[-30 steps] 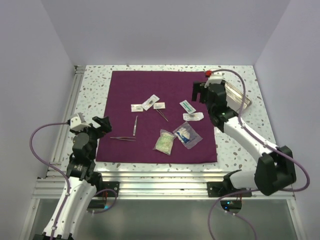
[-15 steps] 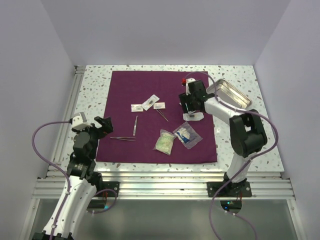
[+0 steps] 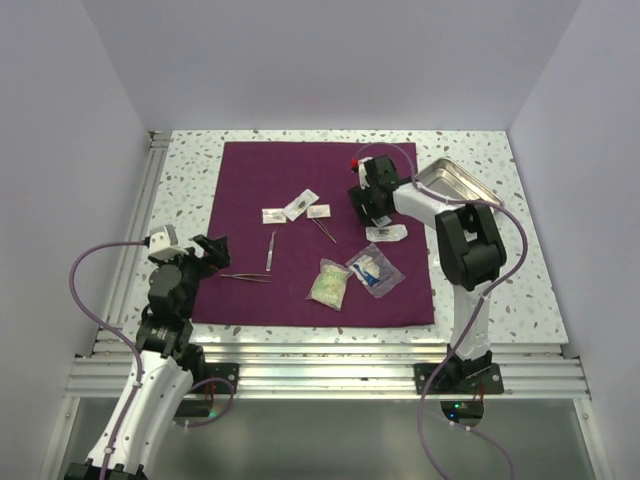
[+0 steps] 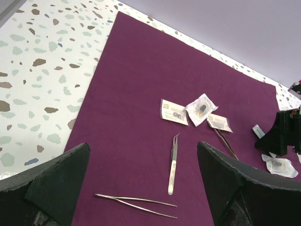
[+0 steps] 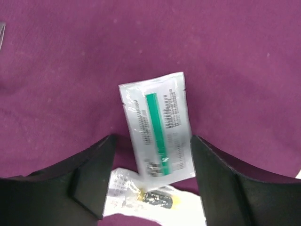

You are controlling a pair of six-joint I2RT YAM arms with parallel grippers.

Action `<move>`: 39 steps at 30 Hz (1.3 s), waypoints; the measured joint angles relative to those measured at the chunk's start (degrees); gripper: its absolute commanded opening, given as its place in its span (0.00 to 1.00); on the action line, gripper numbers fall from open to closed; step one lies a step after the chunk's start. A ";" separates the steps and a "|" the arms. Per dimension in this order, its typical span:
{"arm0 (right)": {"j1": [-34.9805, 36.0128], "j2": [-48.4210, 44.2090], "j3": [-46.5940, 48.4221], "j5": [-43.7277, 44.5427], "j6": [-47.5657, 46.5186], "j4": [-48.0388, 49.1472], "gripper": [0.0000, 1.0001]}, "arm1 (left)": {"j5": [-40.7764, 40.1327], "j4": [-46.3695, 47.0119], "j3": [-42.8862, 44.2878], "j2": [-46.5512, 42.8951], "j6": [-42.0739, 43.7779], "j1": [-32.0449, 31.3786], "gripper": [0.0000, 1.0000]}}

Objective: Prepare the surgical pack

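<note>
The surgical pack (image 3: 300, 295) is a plum-purple cloth spread flat as a big square sheet, also seen in the left wrist view (image 4: 141, 80) and the right wrist view (image 5: 70, 56). My right gripper (image 3: 368, 205) hangs low over its right half, open. Its jaws (image 5: 153, 141) stand on either side of a white packet with a green stripe (image 5: 157, 129), which lies flat on the cloth. My left gripper (image 3: 205, 248) is wide open at the cloth's left edge, holding nothing (image 4: 142, 150).
On the cloth lie thin tweezers (image 3: 245, 277), a steel forceps (image 3: 270, 250), three small white packets (image 3: 298, 205), a clear pouch (image 3: 386, 233), a green gauze pack (image 3: 328, 282) and a blue-and-white packet (image 3: 374, 268). A metal tray (image 3: 460, 185) sits on the table at right.
My right arm has swung left from beside the metal tray to over the green-striped packet, and its jaws have narrowed. The left arm has barely shifted.
</note>
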 measured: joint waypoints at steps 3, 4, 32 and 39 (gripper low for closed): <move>-0.07 1.20 1.57 -0.55 -0.28 -0.66 0.63 | 0.24 0.37 -0.09 0.39 0.02 0.00 1.00; -0.15 1.51 2.16 -0.66 -0.26 -1.11 0.60 | 0.31 0.48 -0.09 0.48 0.02 0.00 1.00; -9.55 -3.80 4.20 -3.17 1.75 -2.95 0.07 | 2.05 1.75 -1.75 -0.37 0.22 -0.02 0.99; -19.23 -5.81 4.63 -1.25 10.54 -1.97 0.10 | 2.38 2.14 -1.97 -0.02 0.20 -0.44 0.99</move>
